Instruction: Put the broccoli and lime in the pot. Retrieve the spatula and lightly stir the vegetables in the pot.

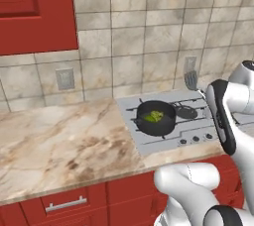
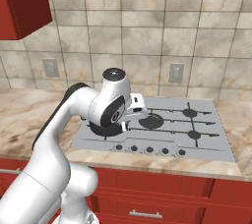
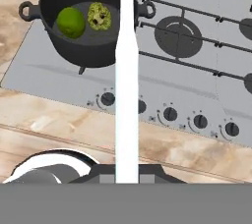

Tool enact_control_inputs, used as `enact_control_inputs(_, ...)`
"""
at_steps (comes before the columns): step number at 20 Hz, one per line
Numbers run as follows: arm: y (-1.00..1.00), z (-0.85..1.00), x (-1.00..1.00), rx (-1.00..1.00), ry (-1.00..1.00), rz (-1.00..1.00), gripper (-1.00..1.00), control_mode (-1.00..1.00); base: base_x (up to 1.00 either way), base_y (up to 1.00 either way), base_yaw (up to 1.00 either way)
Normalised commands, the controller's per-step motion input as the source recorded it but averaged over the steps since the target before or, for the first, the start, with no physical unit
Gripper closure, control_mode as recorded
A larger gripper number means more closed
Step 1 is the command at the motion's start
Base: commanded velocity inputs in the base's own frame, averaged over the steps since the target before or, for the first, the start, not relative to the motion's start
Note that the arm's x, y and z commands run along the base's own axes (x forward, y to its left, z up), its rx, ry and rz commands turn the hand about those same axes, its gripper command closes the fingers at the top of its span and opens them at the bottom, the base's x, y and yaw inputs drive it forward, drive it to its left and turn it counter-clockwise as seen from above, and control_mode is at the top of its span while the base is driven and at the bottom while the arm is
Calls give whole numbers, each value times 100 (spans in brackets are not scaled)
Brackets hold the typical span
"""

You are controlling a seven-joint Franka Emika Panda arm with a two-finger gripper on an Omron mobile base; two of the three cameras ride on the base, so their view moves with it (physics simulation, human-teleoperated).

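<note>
In the hand view the lime (image 3: 71, 22) lies at the left of the pot (image 3: 59, 46), with the broccoli (image 3: 99, 15) just beside it on the right, both on the pot's floor. The pot stands on the front left burner of the stove (image 3: 197, 90), which is set into the marbled worktop (image 1: 59, 141). The claw (image 3: 126, 181) is clamped on the spatula (image 3: 126, 95), whose pale handle runs straight up the hand view past the pot's right rim, and whose grey blade (image 1: 190, 78) shows before the wall tiles in the left base view.
</note>
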Motion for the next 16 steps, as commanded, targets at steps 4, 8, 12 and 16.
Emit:
enact_control_inputs(4, 0, 0, 0, 0, 0, 0, 100, 100, 92, 5, 1)
enact_control_inputs(8, 3, 3, 9, -2, 5, 1, 100, -100, 43, 1, 4)
enact_control_inputs(12, 25, 30, 31, -21, 29, 1, 100, -100, 0, 0, 0)
enact_control_inputs(16, 26, 23, 38, -37, 47, 1, 100, -100, 0, 0, 0)
